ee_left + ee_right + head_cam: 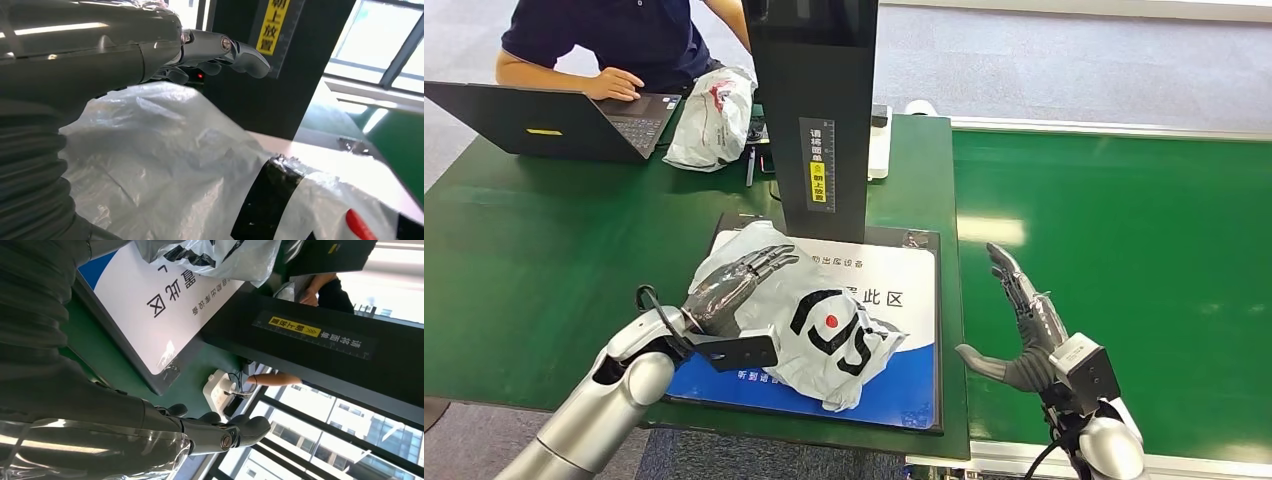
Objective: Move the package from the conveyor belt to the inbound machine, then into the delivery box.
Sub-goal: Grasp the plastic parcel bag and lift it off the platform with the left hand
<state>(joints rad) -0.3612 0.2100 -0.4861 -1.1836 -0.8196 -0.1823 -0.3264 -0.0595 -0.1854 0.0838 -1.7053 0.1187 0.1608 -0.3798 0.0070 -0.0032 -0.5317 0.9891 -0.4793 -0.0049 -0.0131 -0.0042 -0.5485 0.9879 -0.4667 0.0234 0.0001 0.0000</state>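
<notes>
The package [824, 325] is a white plastic bag with a black and red logo. It lies on the white and blue mat [904, 290] of the inbound machine, in front of the machine's black column [814, 110]. My left hand [729, 285] lies flat over the bag's left part with its fingers stretched out and gripping nothing. The left wrist view shows those fingers [220, 50] straight above the crinkled package [175, 165]. My right hand [1024, 330] stands open over the green conveyor belt [1124, 250], right of the mat and holding nothing. The right wrist view has the package [220, 257] on the mat [150, 315].
A person sits at the back left with a hand on a black laptop [554, 120]. A second white bag [714, 115] lies beside the laptop, left of the column. A white power strip [881, 140] sits behind the column. The dark green table [534, 270] stretches left of the mat.
</notes>
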